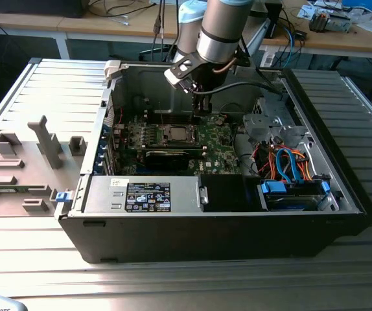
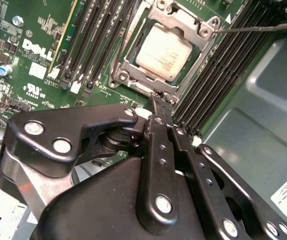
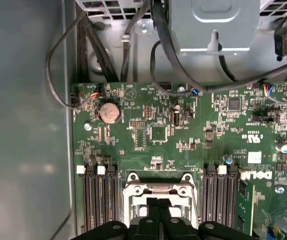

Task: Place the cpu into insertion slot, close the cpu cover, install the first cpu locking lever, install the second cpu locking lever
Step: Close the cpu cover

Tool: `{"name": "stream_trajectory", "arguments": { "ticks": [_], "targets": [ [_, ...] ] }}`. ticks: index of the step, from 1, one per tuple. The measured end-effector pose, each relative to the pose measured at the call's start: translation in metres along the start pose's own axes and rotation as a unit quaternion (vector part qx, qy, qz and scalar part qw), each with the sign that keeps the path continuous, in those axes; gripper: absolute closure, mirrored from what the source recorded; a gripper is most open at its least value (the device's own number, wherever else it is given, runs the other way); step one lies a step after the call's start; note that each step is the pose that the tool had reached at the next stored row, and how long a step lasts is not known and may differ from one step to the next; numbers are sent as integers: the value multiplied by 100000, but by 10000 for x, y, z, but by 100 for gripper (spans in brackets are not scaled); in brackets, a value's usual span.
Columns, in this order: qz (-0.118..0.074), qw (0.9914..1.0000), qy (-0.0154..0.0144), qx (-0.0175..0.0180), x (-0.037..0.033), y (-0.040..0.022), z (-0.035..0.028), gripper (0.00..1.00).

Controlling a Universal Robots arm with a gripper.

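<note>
The end effector (image 2: 157, 100) reaches down into an open computer case (image 1: 225, 236) that lies on a ribbed metal worktop (image 1: 43, 272). Its two black fingers (image 2: 158, 150) are clenched together, tips meeting, with nothing visible between them. In the second wrist view the tips sit right at the edge of the insertion slot (image 3: 133, 191), at the side that faces the camera; whether they touch it cannot be told.

The cpu (image 2: 163, 52) lies flat inside the slot, its silver-grey top facing up. The cpu cover (image 2: 198, 45) lies down around it, and the chip shows through its window.

A thin metal lever (image 2: 253, 28) sticks out from one corner of the slot, over the long black memory slots (image 2: 218, 75).

On the green motherboard (image 3: 158, 135), a round coin battery (image 3: 108, 112) sits well apart from the slot, near the board's edge.
</note>
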State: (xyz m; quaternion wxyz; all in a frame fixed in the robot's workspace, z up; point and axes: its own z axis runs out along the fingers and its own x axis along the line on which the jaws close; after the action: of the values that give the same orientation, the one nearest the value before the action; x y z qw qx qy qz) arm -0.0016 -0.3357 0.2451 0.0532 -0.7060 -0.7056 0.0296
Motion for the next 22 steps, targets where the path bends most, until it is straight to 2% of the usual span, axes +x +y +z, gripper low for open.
{"name": "stream_trajectory", "arguments": {
  "ticks": [11,15,22],
  "targets": [
    [-119,100000,-5,4,0,-127,15,89],
    [-1328,99991,-146,45,-1,-139,16,89],
    [-1337,99991,-147,48,-1,-149,18,89]
  ]
}}
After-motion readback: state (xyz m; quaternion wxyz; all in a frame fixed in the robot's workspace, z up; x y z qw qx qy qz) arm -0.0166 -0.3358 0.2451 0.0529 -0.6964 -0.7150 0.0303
